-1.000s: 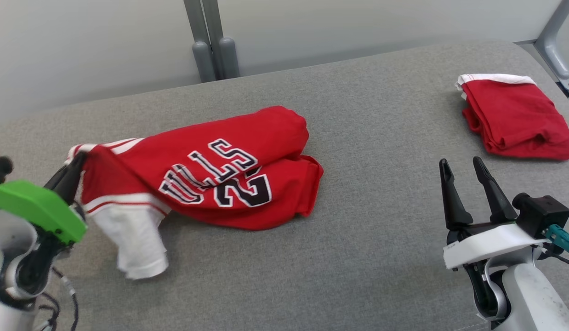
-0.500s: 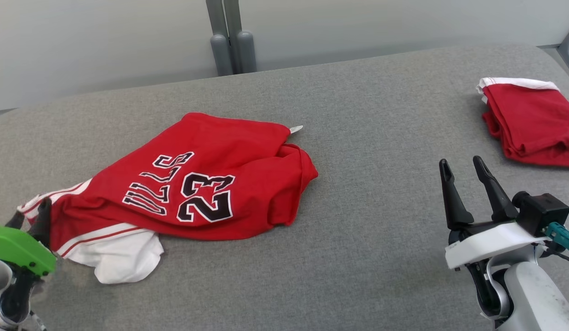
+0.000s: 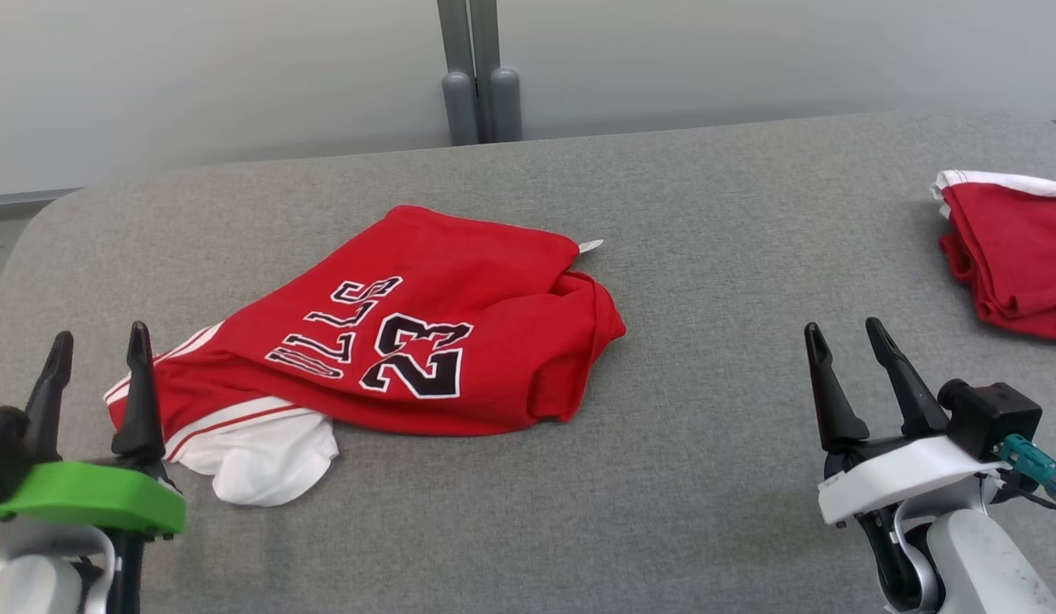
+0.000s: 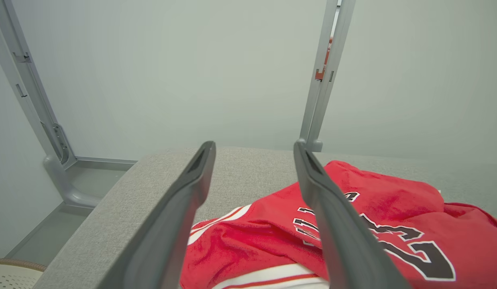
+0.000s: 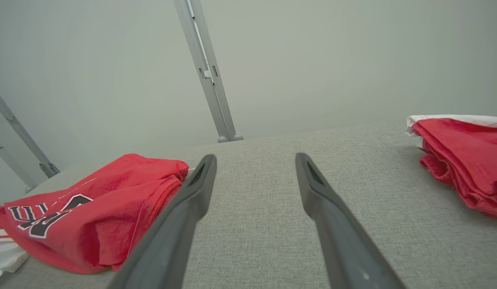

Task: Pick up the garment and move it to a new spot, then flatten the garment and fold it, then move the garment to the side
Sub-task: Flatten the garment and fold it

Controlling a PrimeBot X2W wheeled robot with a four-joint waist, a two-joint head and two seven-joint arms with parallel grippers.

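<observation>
The garment (image 3: 477, 281) is soft, matt red cloth. The worktop (image 3: 707, 477) wears coarse grey woven fabric. The left claw (image 3: 101, 333) and right claw (image 3: 841, 326) look smooth, dark, matt plastic.

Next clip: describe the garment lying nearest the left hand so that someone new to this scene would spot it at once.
On the grey padded surface, look left of centre, just ahead of the left hand. The garment there is a crumpled red jersey with white trim. Unlike the folded red garment at the far right edge, it lies loose and shows the number 23 with black lettering.
</observation>
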